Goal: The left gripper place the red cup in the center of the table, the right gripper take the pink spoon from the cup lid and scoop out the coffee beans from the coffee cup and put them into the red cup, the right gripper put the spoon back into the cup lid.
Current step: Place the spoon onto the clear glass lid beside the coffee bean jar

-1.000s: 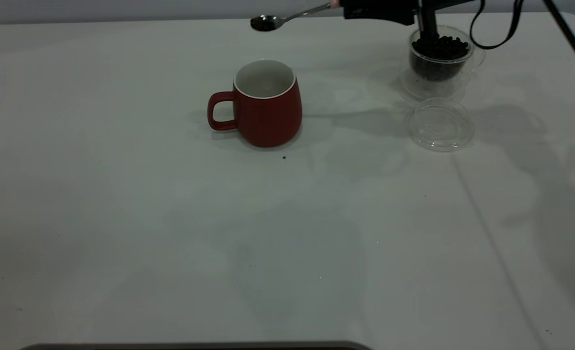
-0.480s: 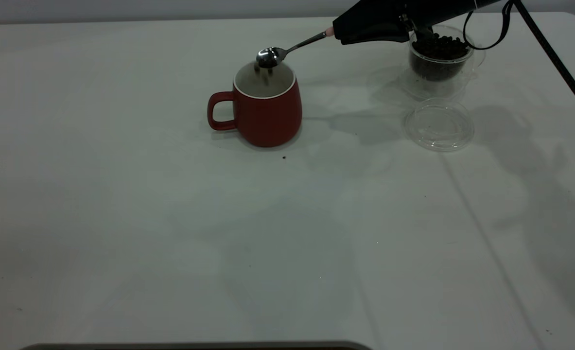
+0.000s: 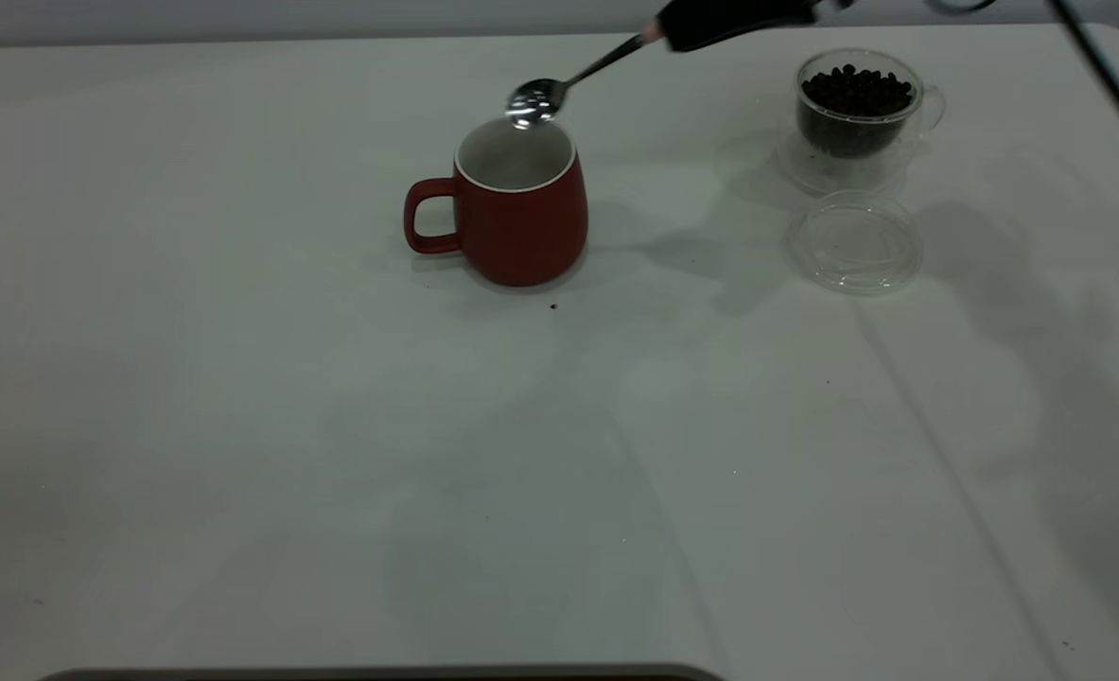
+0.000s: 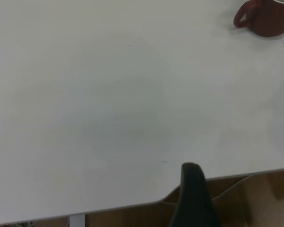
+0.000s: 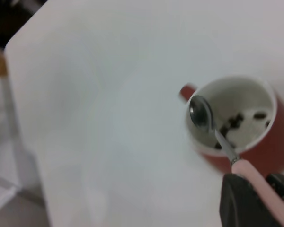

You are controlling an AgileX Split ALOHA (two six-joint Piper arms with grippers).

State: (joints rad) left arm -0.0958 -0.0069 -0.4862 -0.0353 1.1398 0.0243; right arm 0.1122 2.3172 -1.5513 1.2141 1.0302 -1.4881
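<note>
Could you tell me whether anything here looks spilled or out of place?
Only one thing: a tiny dark speck lies on the table just in front of the red cup, possibly a stray bean fragment. Everything else stands upright.

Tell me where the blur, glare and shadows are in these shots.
Exterior view: glare on the pink spoon bowl, soft arm shadows across the table. Right wrist view: blurred, the red cup and the right gripper soft. Left wrist view: even, flat light.
</note>
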